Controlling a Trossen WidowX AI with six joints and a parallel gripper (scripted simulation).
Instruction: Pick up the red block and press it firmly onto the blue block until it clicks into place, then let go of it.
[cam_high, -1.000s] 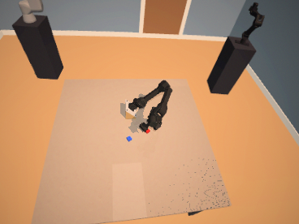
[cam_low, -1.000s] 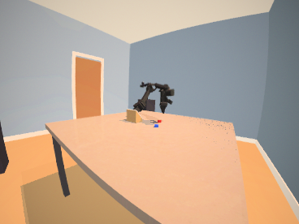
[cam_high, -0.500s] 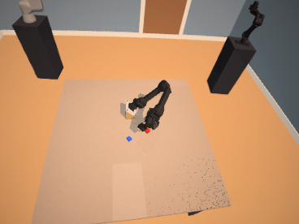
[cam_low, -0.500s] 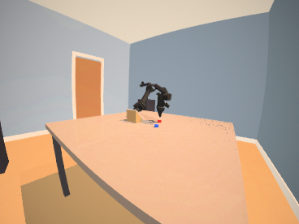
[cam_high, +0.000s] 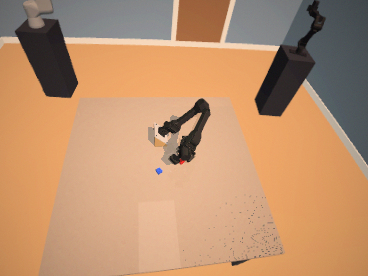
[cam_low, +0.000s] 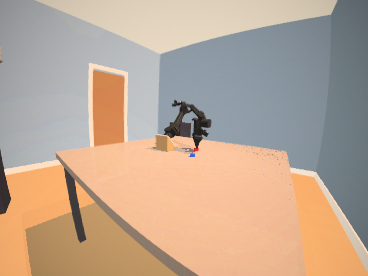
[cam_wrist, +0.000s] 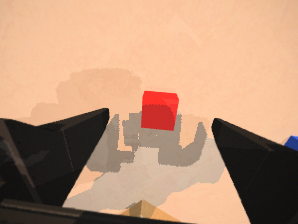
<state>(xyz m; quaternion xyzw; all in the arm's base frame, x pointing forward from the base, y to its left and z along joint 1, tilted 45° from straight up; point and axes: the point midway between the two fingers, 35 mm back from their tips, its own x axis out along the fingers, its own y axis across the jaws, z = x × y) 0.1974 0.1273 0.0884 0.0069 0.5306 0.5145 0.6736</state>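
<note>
The red block (cam_high: 182, 161) (cam_low: 196, 149) (cam_wrist: 159, 111) lies on the table; in the wrist view it shows between the two fingertips and slightly ahead of them. In the top view the arm partly covers it. The blue block (cam_high: 159, 171) (cam_low: 192, 155) (cam_wrist: 292, 143) lies on the table a short way from the red one, apart from it, and is cut off at the right edge of the wrist view. My gripper (cam_wrist: 160, 117) (cam_low: 197, 146) is open and empty, pointing down above the red block. How far the fingertips are above the table is hard to tell.
A wooden wedge-shaped piece (cam_high: 159, 142) (cam_low: 163, 143) stands on the table (cam_high: 100, 200) (cam_low: 210, 200) near the arm's base. Its tip also shows at the bottom of the wrist view. Two dark pedestals (cam_high: 47, 60) (cam_high: 284, 80) with other arms stand beyond the table.
</note>
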